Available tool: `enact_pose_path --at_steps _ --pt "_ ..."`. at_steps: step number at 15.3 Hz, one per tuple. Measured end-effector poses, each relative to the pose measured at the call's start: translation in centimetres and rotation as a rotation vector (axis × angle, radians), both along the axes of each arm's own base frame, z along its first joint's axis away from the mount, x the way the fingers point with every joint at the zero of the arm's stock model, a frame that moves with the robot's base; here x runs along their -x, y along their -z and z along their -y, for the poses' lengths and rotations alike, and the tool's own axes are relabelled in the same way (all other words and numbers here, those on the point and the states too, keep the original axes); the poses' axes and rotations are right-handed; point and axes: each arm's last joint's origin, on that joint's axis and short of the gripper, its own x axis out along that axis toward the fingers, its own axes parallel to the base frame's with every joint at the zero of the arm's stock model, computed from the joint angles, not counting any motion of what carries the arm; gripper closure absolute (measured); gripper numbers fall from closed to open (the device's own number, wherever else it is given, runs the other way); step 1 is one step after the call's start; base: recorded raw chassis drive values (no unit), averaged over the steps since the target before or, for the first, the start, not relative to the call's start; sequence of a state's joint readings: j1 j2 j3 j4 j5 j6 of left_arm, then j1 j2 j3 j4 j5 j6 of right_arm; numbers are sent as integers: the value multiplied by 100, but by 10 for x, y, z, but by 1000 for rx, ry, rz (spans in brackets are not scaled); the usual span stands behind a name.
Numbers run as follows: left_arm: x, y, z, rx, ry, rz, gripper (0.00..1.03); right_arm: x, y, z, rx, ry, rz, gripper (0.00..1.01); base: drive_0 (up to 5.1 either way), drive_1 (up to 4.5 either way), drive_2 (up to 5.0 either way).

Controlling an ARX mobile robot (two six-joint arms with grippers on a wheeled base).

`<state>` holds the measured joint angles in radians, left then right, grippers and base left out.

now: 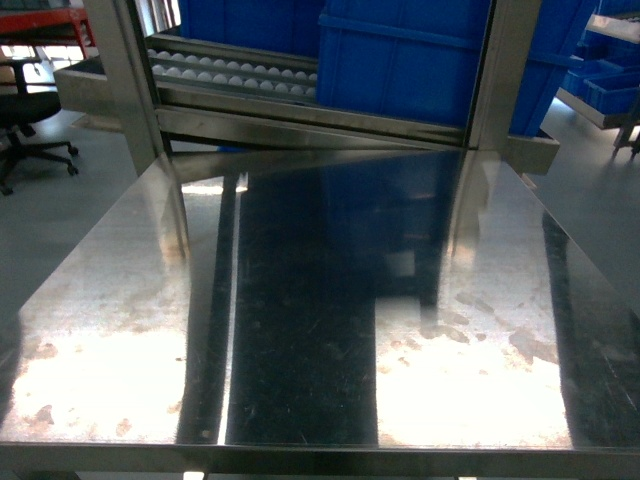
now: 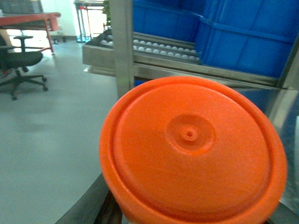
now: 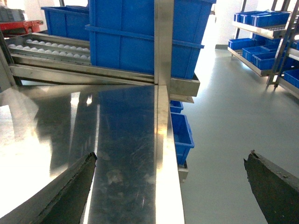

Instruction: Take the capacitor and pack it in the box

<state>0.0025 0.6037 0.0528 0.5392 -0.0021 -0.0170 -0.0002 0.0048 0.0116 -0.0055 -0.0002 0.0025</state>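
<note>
The capacitor [image 2: 191, 149], a large round orange-topped cylinder, fills most of the left wrist view. My left gripper [image 2: 187, 218] is shut on it, with dark fingers [image 2: 96, 205] showing at its lower left and lower right. My right gripper [image 3: 172, 156] is open and holds nothing; it hangs over the right edge of the steel table [image 3: 117, 140]. Neither gripper appears in the head view. The box is out of view.
The shiny steel table [image 1: 300, 330] lies ahead. Behind it a roller rack [image 1: 240, 75] carries large blue crates [image 1: 400, 60]. Upright steel posts [image 1: 130, 80] stand at the table's back corners. Small blue bins [image 3: 180, 130] sit below the right edge, and an office chair [image 1: 25, 110] stands at far left.
</note>
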Motion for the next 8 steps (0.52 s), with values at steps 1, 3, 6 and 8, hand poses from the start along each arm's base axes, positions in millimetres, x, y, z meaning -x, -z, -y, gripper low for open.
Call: enact_pose_path --at_steps 1,3,6,8 --pt "3 1 1 0 8 -1 58 0 0 0 0 0 1 3 0 0 0" --pt "7 8 1 0 7 4 58 0 0 0 0 1 0 3 0 0 0" --pt "9 7 1 0 6 6 58 0 0 0 0 0 0 3 0 0 0" --pt "11 7 1 0 6 12 58 0 0 0 0 0 0 3 0 0 0"
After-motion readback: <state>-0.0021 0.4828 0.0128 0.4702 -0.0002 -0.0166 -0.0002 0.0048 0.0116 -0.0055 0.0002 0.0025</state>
